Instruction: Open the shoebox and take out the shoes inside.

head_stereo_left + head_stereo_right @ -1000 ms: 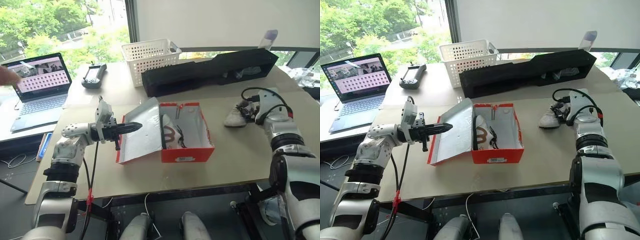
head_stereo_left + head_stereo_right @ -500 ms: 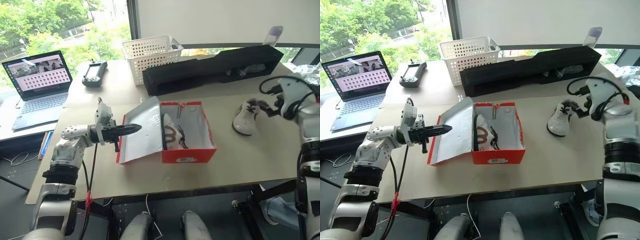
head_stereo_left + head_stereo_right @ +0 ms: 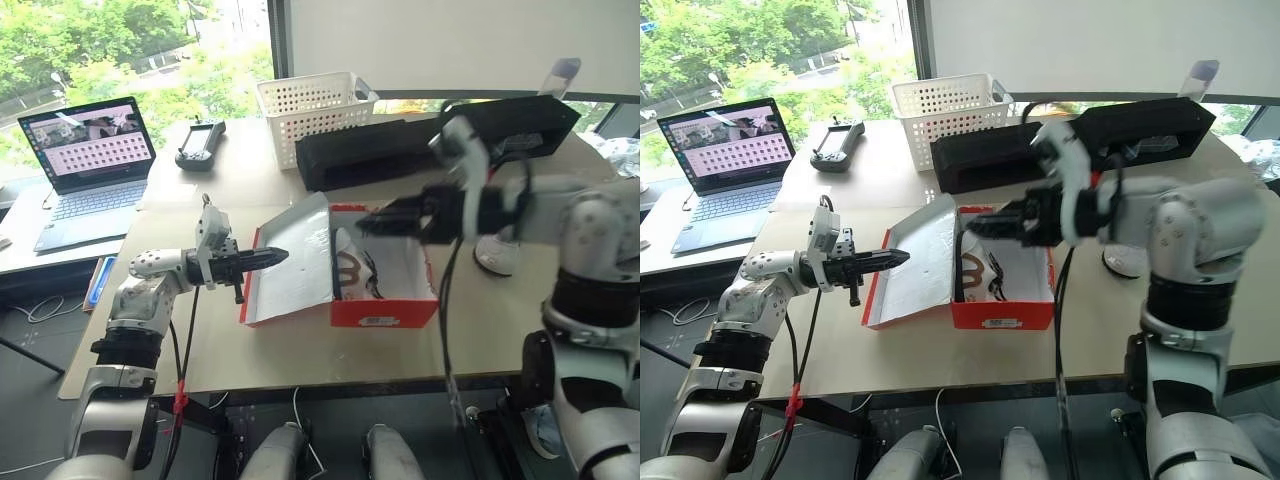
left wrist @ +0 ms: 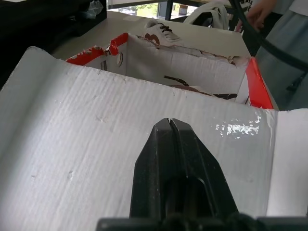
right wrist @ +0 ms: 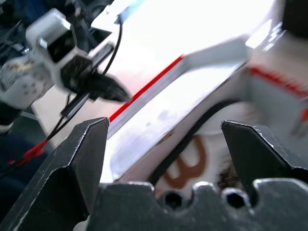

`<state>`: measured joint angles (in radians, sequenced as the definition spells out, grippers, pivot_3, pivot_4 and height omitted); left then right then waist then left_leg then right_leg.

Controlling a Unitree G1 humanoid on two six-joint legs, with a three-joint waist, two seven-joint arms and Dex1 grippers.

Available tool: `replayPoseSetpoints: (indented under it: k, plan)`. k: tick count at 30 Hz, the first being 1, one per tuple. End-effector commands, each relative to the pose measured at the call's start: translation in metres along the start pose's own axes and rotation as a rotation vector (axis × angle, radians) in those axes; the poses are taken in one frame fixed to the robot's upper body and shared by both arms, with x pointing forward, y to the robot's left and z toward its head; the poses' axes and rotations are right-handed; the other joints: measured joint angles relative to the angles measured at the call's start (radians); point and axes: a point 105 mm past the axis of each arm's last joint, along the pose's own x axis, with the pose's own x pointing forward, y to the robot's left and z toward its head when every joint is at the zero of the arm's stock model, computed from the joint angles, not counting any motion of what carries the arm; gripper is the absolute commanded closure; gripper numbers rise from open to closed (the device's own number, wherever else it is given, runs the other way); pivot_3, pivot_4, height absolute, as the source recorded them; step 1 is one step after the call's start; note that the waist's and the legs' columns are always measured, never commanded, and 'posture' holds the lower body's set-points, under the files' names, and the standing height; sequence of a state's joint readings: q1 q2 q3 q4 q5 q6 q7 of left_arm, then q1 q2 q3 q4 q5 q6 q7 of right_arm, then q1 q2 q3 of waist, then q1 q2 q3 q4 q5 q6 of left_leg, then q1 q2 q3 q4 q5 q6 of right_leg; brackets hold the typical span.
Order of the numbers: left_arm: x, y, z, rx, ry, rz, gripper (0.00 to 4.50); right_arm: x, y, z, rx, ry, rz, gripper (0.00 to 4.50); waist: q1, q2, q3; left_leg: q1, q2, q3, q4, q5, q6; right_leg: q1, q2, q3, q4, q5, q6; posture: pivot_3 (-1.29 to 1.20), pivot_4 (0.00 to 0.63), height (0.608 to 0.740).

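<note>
Swinging in from the table's three o'clock side, the right gripper (image 3: 975, 226) now hovers, jaws spread and empty, over the shoebox (image 3: 1002, 310). One shoe (image 3: 980, 275) remains inside; the other (image 3: 497, 255) sits out at three o'clock. Left gripper (image 3: 280, 256), clenched, props the lid (image 3: 290, 265).

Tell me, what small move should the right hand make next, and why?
Probably lower the right hand into the shoebox onto the shoe inside. Its fingers are open above that shoe, one shoe already lies on the table, and the shut left hand rests against the opened lid.
</note>
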<state>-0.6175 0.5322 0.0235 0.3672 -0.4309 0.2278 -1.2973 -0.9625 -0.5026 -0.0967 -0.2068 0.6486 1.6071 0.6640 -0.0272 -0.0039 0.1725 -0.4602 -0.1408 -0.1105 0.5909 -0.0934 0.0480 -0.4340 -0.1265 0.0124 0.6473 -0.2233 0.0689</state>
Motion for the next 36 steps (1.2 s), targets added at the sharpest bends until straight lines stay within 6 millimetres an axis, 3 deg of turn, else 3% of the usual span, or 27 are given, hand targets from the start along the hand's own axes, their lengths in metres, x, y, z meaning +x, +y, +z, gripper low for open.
replayPoseSetpoints:
  k: [1, 14, 24, 28, 32, 36]
  plan:
    - [0.001, 0.0, 0.01, 0.031, -0.021, 0.0, 4.5, 0.002, -0.004, 0.0, -0.019, 0.013, -0.053, 0.07, 0.005, 0.0, 0.0, 0.0, 0.0, 0.0, 0.001, 0.0, 0.0, -0.002, 0.0, 0.0, 0.0, 0.002, 0.0, 0.0, 0.15, 0.738]
    - [-0.003, -0.001, 0.009, 0.027, -0.019, 0.021, 4.5, 0.036, -0.053, -0.033, -0.056, 0.151, -0.181, 0.07, -0.004, 0.0, 0.0, 0.002, 0.001, 0.001, 0.001, 0.0, 0.0, 0.003, 0.003, 0.0, 0.0, 0.003, 0.0, 0.0, 0.15, 0.738]
    - [-0.004, -0.001, 0.008, 0.028, -0.013, 0.031, 4.5, 0.058, -0.047, -0.057, 0.106, 0.2, -0.052, 0.07, -0.019, 0.0, 0.0, 0.005, 0.002, 0.001, 0.001, 0.0, 0.0, 0.007, 0.004, 0.0, 0.0, 0.002, 0.0, 0.0, 0.15, 0.738]
    - [-0.003, 0.0, 0.007, 0.03, -0.009, 0.034, 4.5, 0.062, -0.045, -0.059, 0.153, 0.193, -0.024, 1.08, -0.021, 0.0, 0.0, 0.007, 0.002, 0.001, 0.001, 0.0, 0.0, 0.008, 0.005, 0.0, -0.001, 0.002, -0.001, 0.0, 0.15, 0.738]
    - [-0.002, 0.001, 0.007, 0.032, -0.008, 0.038, 4.5, 0.062, -0.047, -0.06, 0.181, 0.183, -0.025, 2.58, -0.022, 0.0, 0.0, 0.01, 0.003, 0.001, 0.001, 0.0, 0.0, 0.01, 0.005, 0.001, 0.0, 0.002, -0.001, 0.0, 0.15, 0.738]
    - [-0.003, 0.002, 0.007, 0.034, -0.006, 0.044, 4.5, 0.063, -0.047, -0.059, 0.191, 0.176, -0.019, 3.76, -0.02, 0.0, 0.0, 0.014, 0.003, 0.001, 0.0, 0.0, 0.0, 0.011, 0.005, 0.001, -0.001, 0.002, 0.0, 0.0, 0.15, 0.738]
